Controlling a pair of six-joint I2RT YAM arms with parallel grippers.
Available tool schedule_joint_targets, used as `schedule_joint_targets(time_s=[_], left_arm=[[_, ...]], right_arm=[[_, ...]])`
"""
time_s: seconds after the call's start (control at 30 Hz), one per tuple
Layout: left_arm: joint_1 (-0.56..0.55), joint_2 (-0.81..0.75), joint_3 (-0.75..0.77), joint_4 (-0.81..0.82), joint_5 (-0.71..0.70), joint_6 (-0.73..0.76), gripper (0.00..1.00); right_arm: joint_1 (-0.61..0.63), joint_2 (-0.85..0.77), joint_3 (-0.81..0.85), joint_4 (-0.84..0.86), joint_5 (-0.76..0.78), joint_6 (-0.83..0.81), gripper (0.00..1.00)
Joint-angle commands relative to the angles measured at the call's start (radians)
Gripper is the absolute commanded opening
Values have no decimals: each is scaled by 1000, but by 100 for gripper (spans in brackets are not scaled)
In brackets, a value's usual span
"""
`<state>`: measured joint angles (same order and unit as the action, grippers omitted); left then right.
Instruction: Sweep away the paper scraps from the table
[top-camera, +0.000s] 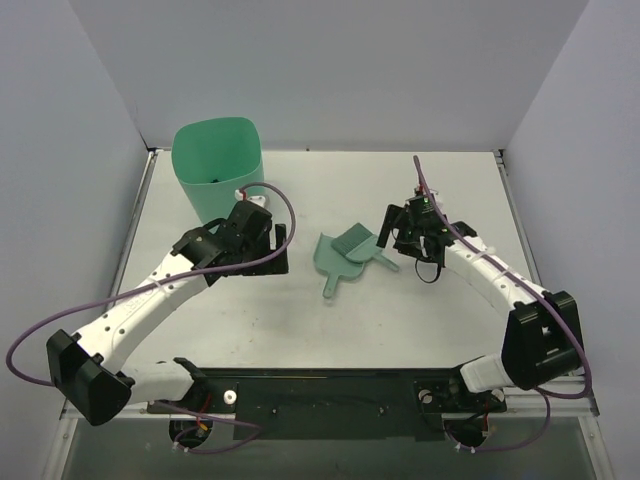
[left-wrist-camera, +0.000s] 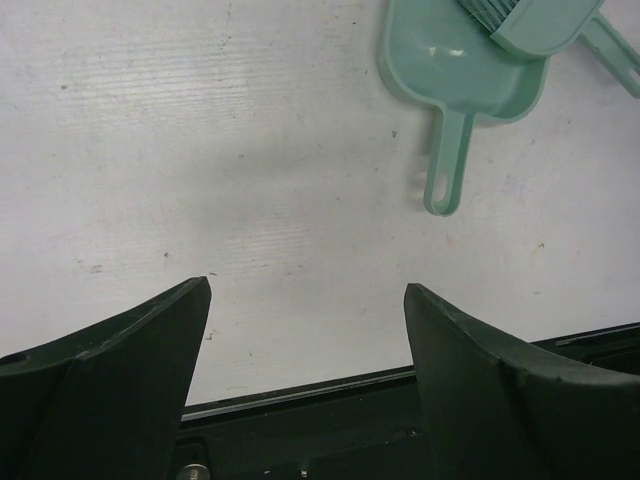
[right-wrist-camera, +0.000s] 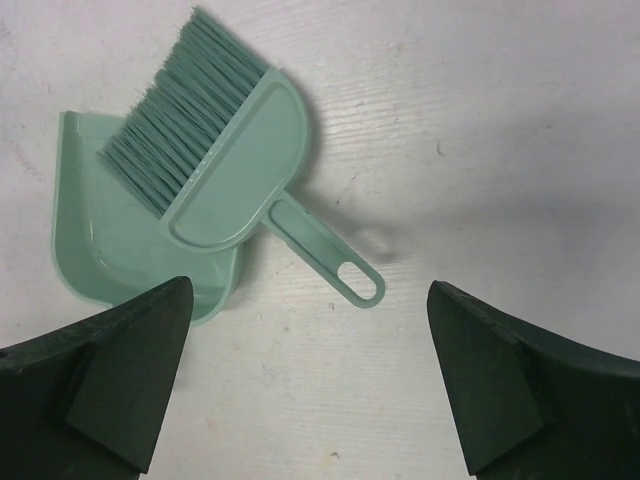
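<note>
No paper scraps show on the white table (top-camera: 330, 330) in any view. The mint-green dustpan (top-camera: 333, 262) lies at the table's middle with the mint-green brush (top-camera: 358, 244) resting across it. My left gripper (top-camera: 281, 250) is open and empty, hovering left of the dustpan (left-wrist-camera: 465, 70). My right gripper (top-camera: 392, 232) is open and empty, just right of the brush. In the right wrist view the brush (right-wrist-camera: 230, 160) lies on the dustpan (right-wrist-camera: 90, 240), and its looped handle points toward my right gripper (right-wrist-camera: 310, 288). In the left wrist view my left gripper (left-wrist-camera: 307, 288) is over bare table (left-wrist-camera: 200, 150).
A tall mint-green bin (top-camera: 217, 165) stands at the back left, close behind my left wrist. Grey walls surround the table on three sides. A black mounting rail (top-camera: 330, 395) runs along the near edge.
</note>
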<state>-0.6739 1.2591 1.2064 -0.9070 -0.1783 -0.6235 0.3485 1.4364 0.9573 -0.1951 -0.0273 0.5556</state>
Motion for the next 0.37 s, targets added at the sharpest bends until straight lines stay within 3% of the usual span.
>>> schedule_joint_targets(time_s=[0.0,0.33], left_arm=[[4,-64,-14,60,-30,13,89],[5,-72,-56,114,-26,19,91]], right_arm=[[12,-85,29,-44,145,-29,97],[67,-165,23,-43,228,-62,98]])
